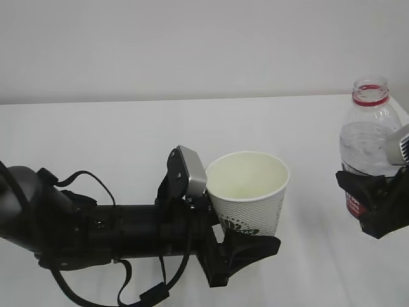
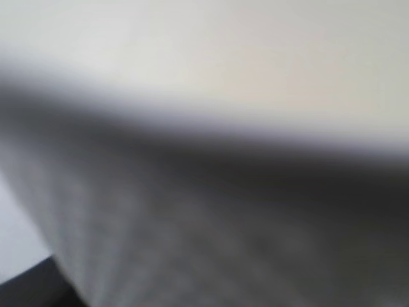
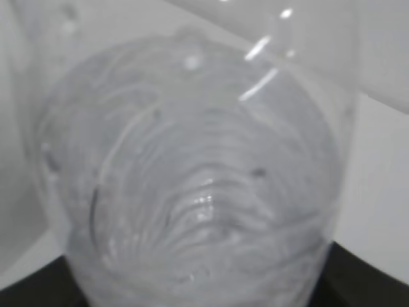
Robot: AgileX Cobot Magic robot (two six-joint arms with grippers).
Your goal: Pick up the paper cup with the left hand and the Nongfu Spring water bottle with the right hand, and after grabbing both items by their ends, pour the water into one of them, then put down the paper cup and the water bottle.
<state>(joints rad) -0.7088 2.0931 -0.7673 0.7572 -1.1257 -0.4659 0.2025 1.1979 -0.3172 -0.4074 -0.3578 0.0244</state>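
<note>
White surface (image 1: 128, 147), matte, plain, fills lower two thirds of exterior view. Pale grey-white wall (image 1: 192, 45) directly behind the surface, meeting its far edge in a straight, slightly slanted line. Soft shadows on the surface near its front edge. Right wrist view: strip of the surface (image 3: 377, 192) at right, blurred. Left wrist view too blurred to tell.

Paper cup (image 1: 248, 192) is held upright above mid-surface (image 1: 128, 134), w/ left hand (image 1: 246, 246) reaching in from the left, fingers (image 1: 255, 246) around its lower part. Nongfu Spring water bottle (image 1: 369, 128) is held up off the surface far right, well apart from cup, right hand (image 1: 377, 201) clasping its lower half.
</note>
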